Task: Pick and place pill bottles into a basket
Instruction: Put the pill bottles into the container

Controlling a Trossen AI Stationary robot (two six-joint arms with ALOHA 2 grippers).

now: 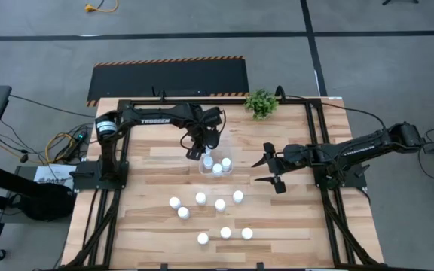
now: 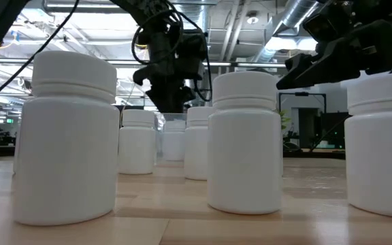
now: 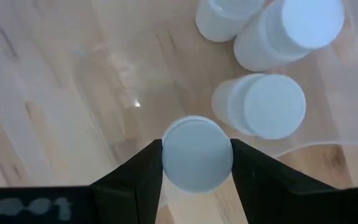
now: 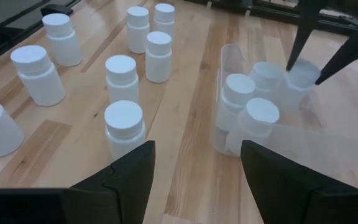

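Note:
My left gripper (image 3: 197, 155) points down over the left end of the clear basket (image 1: 215, 162) and is shut on a white pill bottle (image 3: 197, 153). Three more bottles (image 4: 238, 88) stand inside the basket. Several pill bottles (image 1: 200, 198) stand upright on the wooden table nearer its front, in two loose groups. My right gripper (image 1: 270, 167) hangs open to the right of the basket, above the table, with nothing between its fingers (image 4: 129, 168). My left gripper pinches the bottle's round cap (image 3: 166, 155) between its two fingers, one on each side. The fingers come from above, pointing steeply down. The bottle stands upright in the hold, at the basket's left end (image 4: 303, 78); whether its bottom rests on the basket's floor I cannot tell.
A small green potted plant (image 1: 261, 103) stands at the table's far edge, right of centre. Bare wood lies between the basket and the bottles nearer the front, and along the table's left side (image 1: 145, 181).

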